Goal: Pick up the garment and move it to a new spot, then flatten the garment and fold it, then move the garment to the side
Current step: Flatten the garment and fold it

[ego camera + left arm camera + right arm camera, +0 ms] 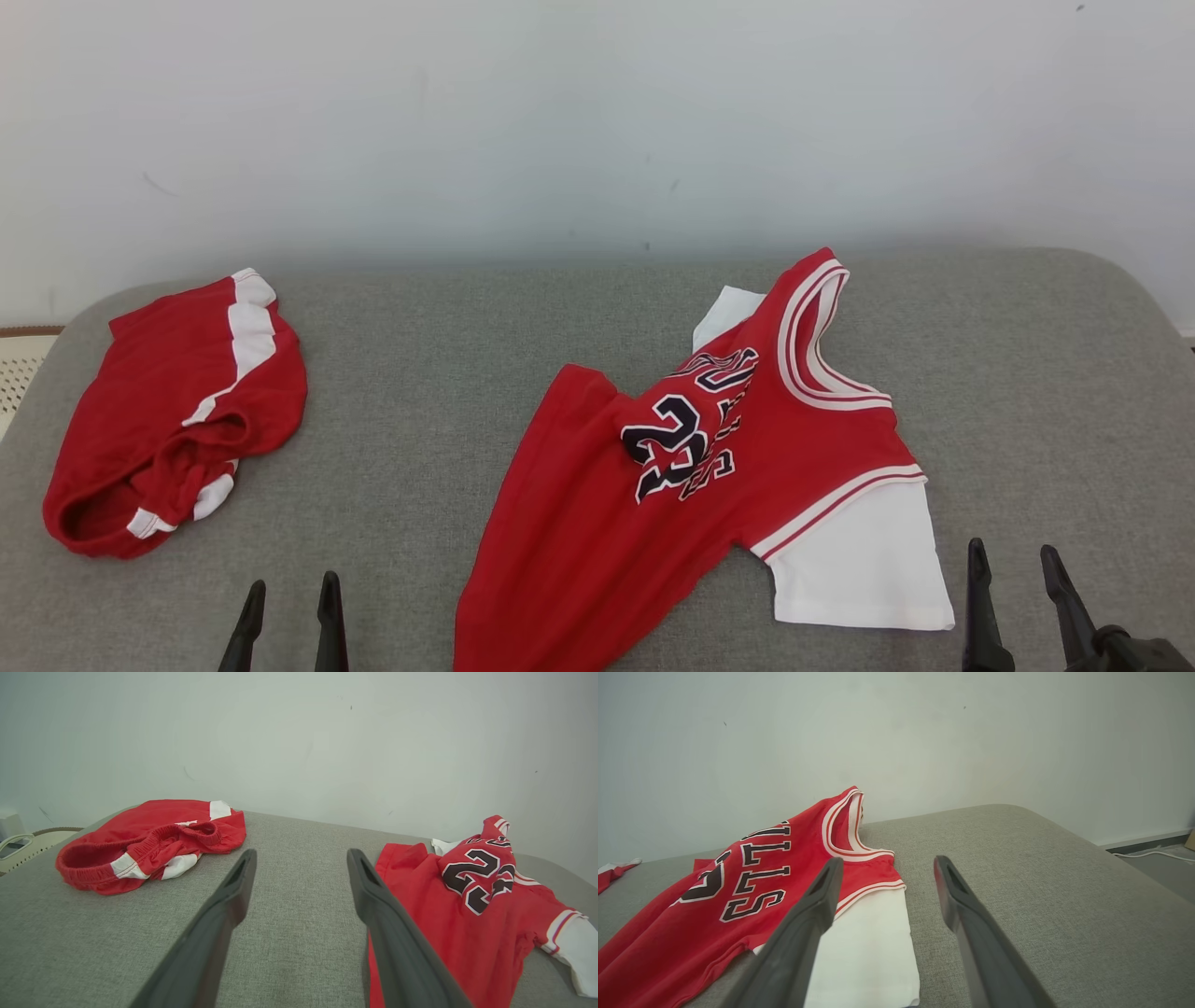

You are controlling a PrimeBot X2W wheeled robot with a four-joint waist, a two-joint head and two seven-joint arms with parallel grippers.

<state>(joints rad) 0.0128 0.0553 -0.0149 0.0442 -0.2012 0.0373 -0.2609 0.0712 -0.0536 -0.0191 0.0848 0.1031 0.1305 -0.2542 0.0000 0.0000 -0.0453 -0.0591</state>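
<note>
Fingers (329,618) wide, jersey (597,523) between (floor cable (1155,853))

The head camera looks forward and down on the counter (420,373) from above the near edge of the jersey (653,523), facing the wall (597,112). The left wrist camera sits low, left of the jersey, looking along the left gripper (301,854) past the shorts (140,826). The right wrist camera sits low on the jersey's right, along the right gripper (887,861), close to the sleeve (868,942). All three views share the jersey.
</note>
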